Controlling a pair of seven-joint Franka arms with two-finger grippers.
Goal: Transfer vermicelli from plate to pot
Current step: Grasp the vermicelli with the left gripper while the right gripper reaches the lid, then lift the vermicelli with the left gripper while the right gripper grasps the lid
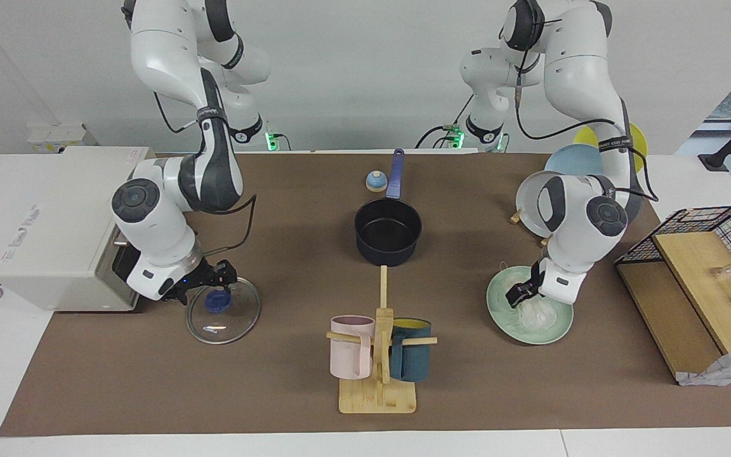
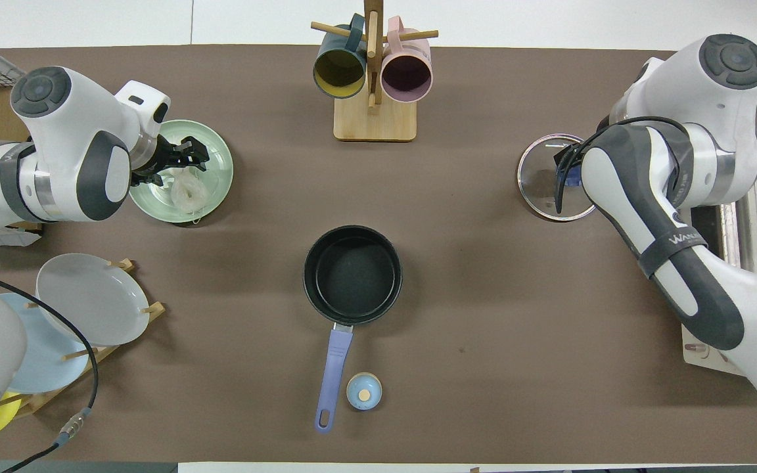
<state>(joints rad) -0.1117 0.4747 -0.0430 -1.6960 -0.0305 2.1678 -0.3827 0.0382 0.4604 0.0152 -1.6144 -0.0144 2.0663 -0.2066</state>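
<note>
While the left pincer (image 1: 518,295) hangs spread over the vermicelli (image 1: 538,315) on the plate (image 1: 504,311), near the bench's left-arm end, pickup is underway; next comes clenching, then carrying to the mid-bench pot (image 1: 388,231). Released, the right pincer (image 1: 224,277) sits over the lid (image 1: 238,317).

My left end effector (image 1: 521,293) hangs over the vermicelli (image 1: 537,315) on the plate (image 1: 504,309), toward my left arm's end of the desk (image 1: 289,381), the pot (image 1: 388,231) mid-desk.
</note>
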